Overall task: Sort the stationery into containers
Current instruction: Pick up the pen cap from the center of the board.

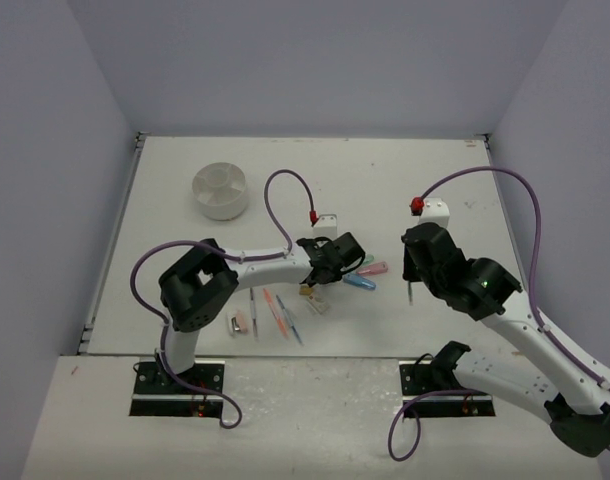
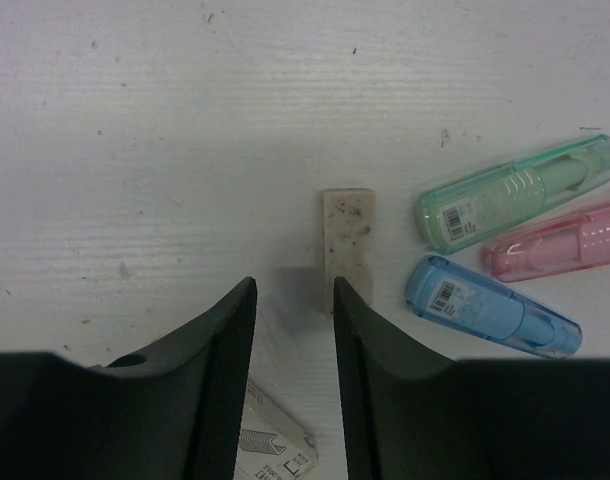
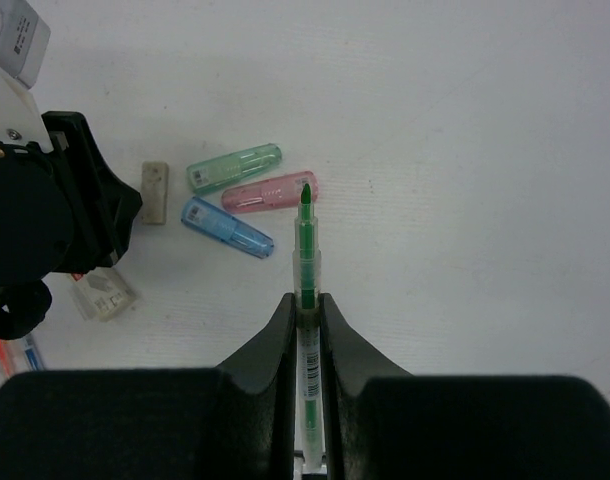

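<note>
My left gripper point(image 2: 294, 288) hangs low over the table, open, with only bare table between its fingers. A speckled tan eraser point(image 2: 348, 240) lies just ahead of its right fingertip. To the right lie a green capsule point(image 2: 520, 190), a pink capsule point(image 2: 565, 240) and a blue capsule point(image 2: 490, 318). My right gripper point(image 3: 305, 300) is shut on a green pen point(image 3: 306, 240), whose tip points toward the pink capsule point(image 3: 268, 192). The round white divided dish point(image 1: 220, 190) stands at the far left, well away from both grippers point(image 1: 320, 283) point(image 1: 410, 280).
A small clear staple box point(image 2: 270, 440) lies under the left fingers. Several thin pens point(image 1: 275, 310) and small erasers point(image 1: 240, 322) lie near the front edge beside the left arm's base. Grey walls close the table on three sides.
</note>
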`<action>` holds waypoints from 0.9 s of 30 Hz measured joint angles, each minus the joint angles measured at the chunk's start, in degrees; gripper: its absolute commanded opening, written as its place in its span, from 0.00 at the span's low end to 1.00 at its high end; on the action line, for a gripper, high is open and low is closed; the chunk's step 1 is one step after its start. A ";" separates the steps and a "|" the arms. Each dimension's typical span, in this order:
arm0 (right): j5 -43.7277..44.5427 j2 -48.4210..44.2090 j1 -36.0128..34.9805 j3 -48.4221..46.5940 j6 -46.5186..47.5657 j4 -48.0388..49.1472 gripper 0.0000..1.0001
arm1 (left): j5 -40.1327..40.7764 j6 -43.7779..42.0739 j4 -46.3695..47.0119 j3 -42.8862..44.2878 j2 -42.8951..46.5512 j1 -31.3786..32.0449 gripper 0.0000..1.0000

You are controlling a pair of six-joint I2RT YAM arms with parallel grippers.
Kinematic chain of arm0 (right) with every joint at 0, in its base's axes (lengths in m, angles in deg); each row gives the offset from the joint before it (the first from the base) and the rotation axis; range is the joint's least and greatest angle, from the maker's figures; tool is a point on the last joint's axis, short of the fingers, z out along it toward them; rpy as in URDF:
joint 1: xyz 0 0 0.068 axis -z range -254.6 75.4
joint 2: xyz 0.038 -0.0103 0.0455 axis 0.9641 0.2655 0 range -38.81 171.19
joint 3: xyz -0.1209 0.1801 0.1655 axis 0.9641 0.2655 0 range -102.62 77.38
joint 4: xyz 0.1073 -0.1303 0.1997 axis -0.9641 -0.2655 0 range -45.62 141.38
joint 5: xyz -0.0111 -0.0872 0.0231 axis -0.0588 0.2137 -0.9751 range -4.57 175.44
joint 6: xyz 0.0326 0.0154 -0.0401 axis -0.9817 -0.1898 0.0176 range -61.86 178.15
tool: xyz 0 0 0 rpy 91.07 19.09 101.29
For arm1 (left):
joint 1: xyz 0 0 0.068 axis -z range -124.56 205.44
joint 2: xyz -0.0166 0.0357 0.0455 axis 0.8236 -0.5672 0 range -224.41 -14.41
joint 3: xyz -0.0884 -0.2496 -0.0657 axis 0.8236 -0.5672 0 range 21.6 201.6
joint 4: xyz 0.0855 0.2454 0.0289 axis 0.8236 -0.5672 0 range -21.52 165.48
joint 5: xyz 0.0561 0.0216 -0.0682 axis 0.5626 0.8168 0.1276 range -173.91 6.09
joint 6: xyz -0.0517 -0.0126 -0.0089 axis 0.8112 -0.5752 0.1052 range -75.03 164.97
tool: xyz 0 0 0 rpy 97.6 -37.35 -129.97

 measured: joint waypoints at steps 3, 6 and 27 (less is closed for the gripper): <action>-0.03 -0.15 0.00 0.18 0.16 0.15 0.00 | 0.27 0.67 -0.70 0.00 -0.87 0.08 0.37; -0.04 -0.30 0.00 0.59 0.34 0.29 0.00 | 0.49 1.15 -0.89 0.00 -1.08 0.22 0.33; -0.66 -0.90 0.00 1.73 0.87 1.21 0.00 | 3.21 3.29 -1.83 0.00 -1.07 2.28 0.40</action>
